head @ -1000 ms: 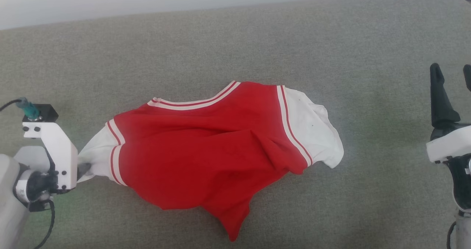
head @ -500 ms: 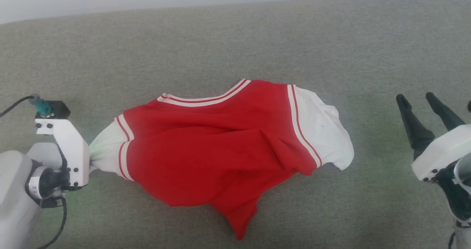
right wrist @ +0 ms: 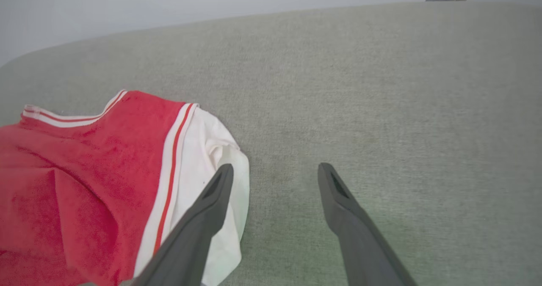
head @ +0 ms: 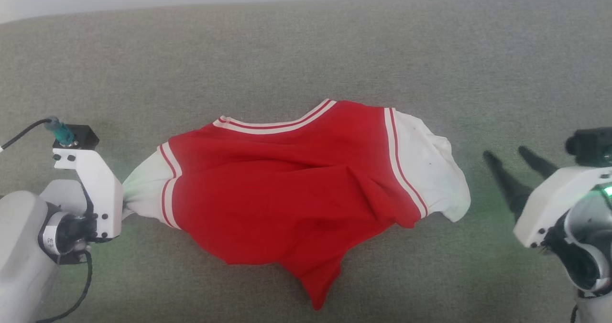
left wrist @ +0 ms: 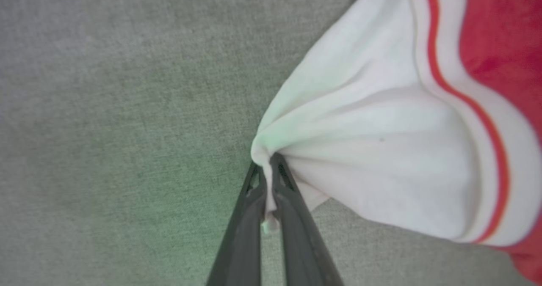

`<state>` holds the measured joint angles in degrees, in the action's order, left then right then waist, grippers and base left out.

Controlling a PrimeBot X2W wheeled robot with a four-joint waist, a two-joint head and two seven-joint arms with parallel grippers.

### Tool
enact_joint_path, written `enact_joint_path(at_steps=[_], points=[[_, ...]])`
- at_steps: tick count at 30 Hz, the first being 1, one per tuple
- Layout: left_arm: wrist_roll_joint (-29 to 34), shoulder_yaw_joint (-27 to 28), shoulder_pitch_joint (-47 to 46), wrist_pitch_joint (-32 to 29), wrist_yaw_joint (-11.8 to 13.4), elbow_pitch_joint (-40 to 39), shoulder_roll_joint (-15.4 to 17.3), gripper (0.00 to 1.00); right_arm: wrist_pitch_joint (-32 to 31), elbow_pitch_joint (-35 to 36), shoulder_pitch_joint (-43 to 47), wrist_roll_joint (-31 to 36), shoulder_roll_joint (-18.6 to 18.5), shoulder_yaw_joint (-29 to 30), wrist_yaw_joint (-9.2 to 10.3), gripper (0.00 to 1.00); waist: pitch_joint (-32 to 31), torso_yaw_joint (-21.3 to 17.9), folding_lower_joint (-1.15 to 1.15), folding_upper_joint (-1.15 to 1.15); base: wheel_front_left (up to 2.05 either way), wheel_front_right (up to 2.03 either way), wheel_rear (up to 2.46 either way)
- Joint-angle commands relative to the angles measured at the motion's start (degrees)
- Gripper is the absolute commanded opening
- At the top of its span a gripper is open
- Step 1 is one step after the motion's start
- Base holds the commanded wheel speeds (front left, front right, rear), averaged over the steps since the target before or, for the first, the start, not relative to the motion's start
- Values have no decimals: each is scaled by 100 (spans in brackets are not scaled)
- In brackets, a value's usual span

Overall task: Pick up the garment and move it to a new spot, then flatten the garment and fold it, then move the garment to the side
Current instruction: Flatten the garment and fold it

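The garment [head: 287,194] lies crumpled in the middle of the grey table [head: 306,50]. The left claw [left wrist: 266,176] is pinching the tip of one white sleeve [left wrist: 381,150]. The right claw [head: 503,152] hovers spread near the other sleeve [head: 430,170]. It should probably take that sleeve's outer edge low and pinch firmly, and then both should lift evenly. Count: one garment, two sleeves, two claws.

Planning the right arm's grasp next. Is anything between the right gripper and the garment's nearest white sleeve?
Nothing visible: bare cushion separates the right gripper, jaws open, from the white sleeve of the garment. The left gripper pinches the other sleeve.
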<state>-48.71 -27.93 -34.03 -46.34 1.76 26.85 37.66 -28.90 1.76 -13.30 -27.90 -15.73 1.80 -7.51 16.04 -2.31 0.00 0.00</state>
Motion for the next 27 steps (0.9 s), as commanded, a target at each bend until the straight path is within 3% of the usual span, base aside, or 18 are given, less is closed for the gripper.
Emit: enact_joint_path(at_steps=[1, 10, 12, 13, 14, 15, 27], points=[[56, -75, 46, 6, 24, 31, -77, 0, -224, -74, -3, -98, -15, -116, 4, 100, 31, 32, 0, 0, 0, 0, 0], [142, -170, -204, 91, -15, -137, -266, 0, -865, -615, -338, -85, -129, -567, 4, 100, 205, 186, 0, 0, 0, 0, 0], [131, -175, -220, 107, -21, -139, -285, 0, -914, -723, -401, -69, -126, -605, 4, 96, 223, 201, 0, 0, 0, 0, 0], [138, -185, -232, 112, -26, -137, -306, 0, -961, -839, -454, -61, -121, -652, 4, 49, 236, 214, 0, 0, 0, 0, 0], [148, -200, -259, 124, -34, -130, -327, 0, -994, -944, -516, -14, -149, -696, 4, 16, 249, 232, 0, 0, 0, 0, 0], [154, -209, -283, 132, -43, -123, -343, 0, -1018, -1045, -574, -13, -154, -747, 4, 0, 260, 245, 0, 0, 0, 0, 0], [187, -82, -691, 425, -89, -61, -316, 0, -751, -1573, -1448, -206, -176, -645, 6, 0, 61, 321, 0, 0, 0, 0, 0]])
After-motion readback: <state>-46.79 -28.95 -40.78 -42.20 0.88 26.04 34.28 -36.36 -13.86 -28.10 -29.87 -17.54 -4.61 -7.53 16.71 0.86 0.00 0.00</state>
